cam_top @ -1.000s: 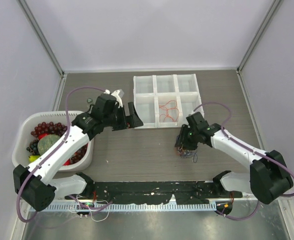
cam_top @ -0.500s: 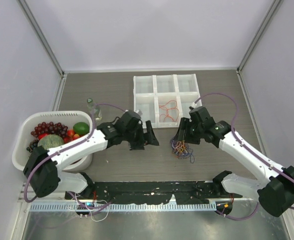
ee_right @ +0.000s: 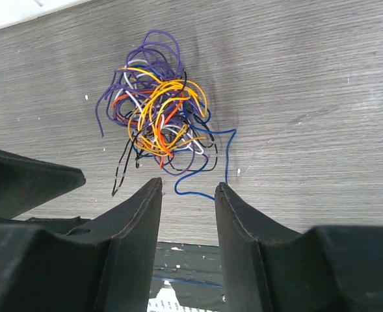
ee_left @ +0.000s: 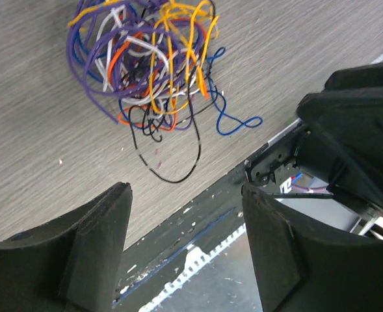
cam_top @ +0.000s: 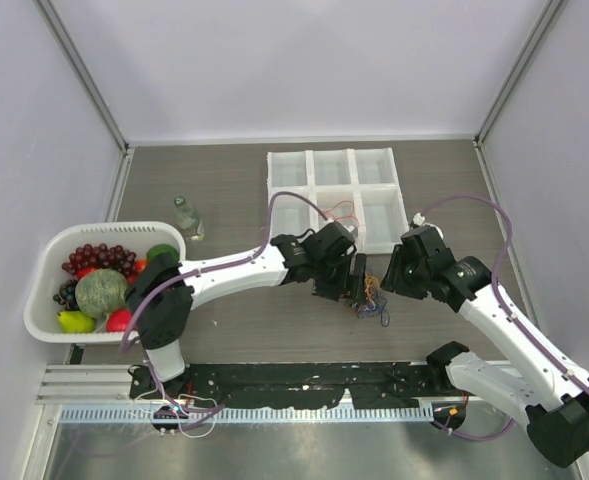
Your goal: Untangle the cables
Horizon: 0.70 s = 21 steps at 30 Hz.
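Though clumped, cables (ee_right: 158,123) on table (ee_right: 308,78).

A white basket (cam_top: 49,250) at the counter's (cam_top: 234,320) left holds grapes (cam_top: 99,258), a green melon (cam_top: 101,293), and a yellow pear (cam_top: 74,321). A small bottle (cam_top: 185,217) stands near it. A white divided tray (cam_top: 331,152) sits at the back.

Overhead plus wrist close-ups on cables (ee_right: 160,123)

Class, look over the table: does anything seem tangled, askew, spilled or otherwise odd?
The cables lie knotted in one ball on the table, colours looped through each other, a blue strand and a black strand trailing loose.
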Tool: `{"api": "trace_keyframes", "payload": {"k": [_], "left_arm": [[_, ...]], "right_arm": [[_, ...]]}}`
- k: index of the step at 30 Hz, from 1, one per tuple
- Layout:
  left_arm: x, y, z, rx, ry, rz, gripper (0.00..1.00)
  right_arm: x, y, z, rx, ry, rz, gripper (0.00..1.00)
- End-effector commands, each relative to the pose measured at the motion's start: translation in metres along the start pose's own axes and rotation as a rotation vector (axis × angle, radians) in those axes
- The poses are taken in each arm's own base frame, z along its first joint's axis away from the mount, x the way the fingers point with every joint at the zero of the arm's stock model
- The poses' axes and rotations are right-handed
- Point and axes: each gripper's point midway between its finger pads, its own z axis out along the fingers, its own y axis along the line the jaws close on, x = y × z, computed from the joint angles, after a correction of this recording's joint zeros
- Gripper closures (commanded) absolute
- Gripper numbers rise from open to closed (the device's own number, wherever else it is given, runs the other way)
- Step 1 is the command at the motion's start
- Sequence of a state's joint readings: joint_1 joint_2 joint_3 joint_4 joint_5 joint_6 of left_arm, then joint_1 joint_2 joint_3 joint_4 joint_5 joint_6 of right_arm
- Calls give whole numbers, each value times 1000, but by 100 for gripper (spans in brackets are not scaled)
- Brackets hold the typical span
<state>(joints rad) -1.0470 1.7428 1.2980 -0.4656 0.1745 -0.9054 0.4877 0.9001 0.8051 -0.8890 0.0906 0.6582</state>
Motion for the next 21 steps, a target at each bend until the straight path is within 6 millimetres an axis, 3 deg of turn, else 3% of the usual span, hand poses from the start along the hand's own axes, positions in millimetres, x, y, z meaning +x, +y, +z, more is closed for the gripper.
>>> {"api": "trace_keyframes", "payload": {"k": [1, 5, 8, 12, 18, 21], "left_arm": [[-19, -7, -9, -33, -34, 223, 27], [-12, -6, 1, -20, 28, 292, 34], [-3, -6, 12, 16, 65, 277, 36], [6, -21, 19, 142, 71, 250, 43], [-12, -28, 29, 143, 7, 274, 44], [-11, -28, 33, 117, 32, 289, 46]], "right_arm": [[-10, 13, -1, -53, -32, 42, 57], [4, 17, 14, -66, 28, 112, 57], [2, 14, 12, -55, 12, 122, 57], [-3, 8, 9, -28, -23, 106, 57], [2, 7, 14, -16, 7, 90, 58], [-4, 8, 12, -21, -12, 85, 59]]}}
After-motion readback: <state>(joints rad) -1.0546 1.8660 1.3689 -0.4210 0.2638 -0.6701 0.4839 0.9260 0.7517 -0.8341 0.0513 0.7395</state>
